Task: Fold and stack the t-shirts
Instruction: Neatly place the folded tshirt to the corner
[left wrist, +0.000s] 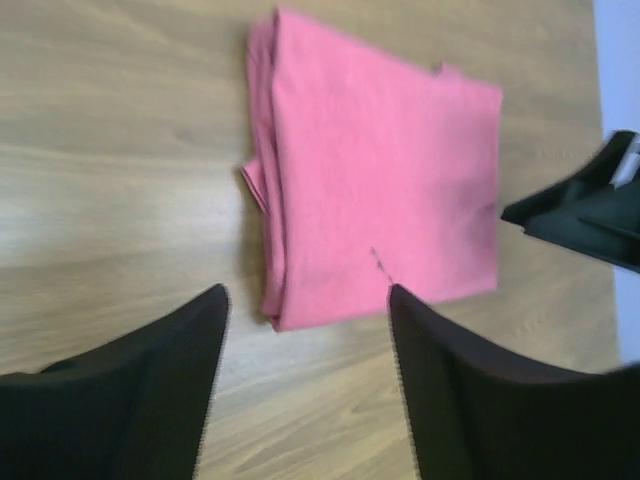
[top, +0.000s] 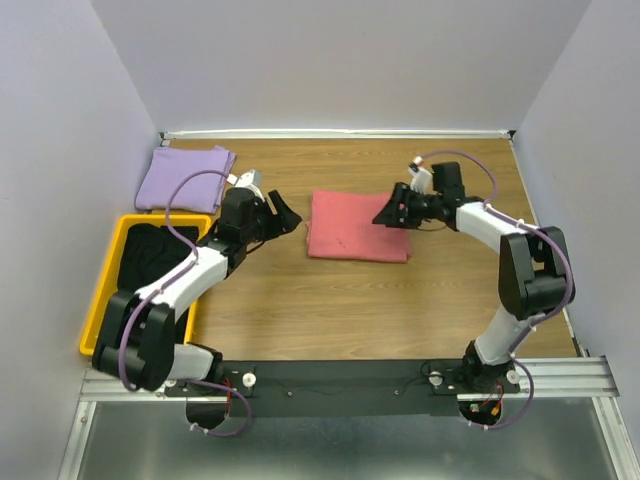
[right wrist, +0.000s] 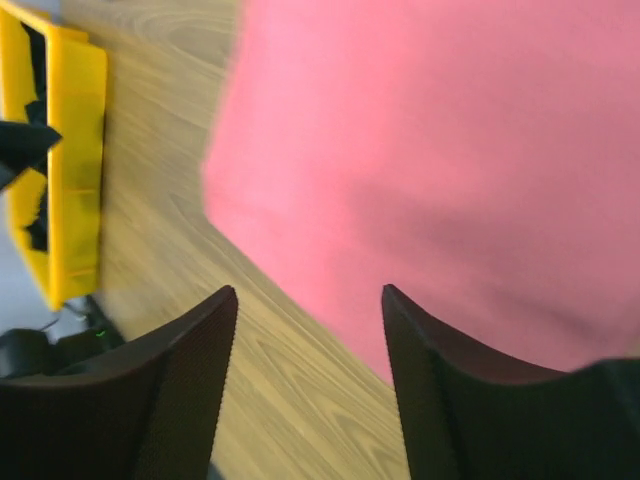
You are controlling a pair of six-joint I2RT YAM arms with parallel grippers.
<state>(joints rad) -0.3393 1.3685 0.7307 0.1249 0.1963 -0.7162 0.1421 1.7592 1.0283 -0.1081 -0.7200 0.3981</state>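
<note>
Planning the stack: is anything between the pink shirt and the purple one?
Only the left pincer, which hangs between the pink shirt and the purple shirt; nothing else visible lies there.

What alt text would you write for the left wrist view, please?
A folded salmon-pink t-shirt lies flat on the wooden table, just beyond the left tool, whose two black fingers stand open and empty in the foreground. The right tool shows dark at the right edge, beside the shirt.
</note>
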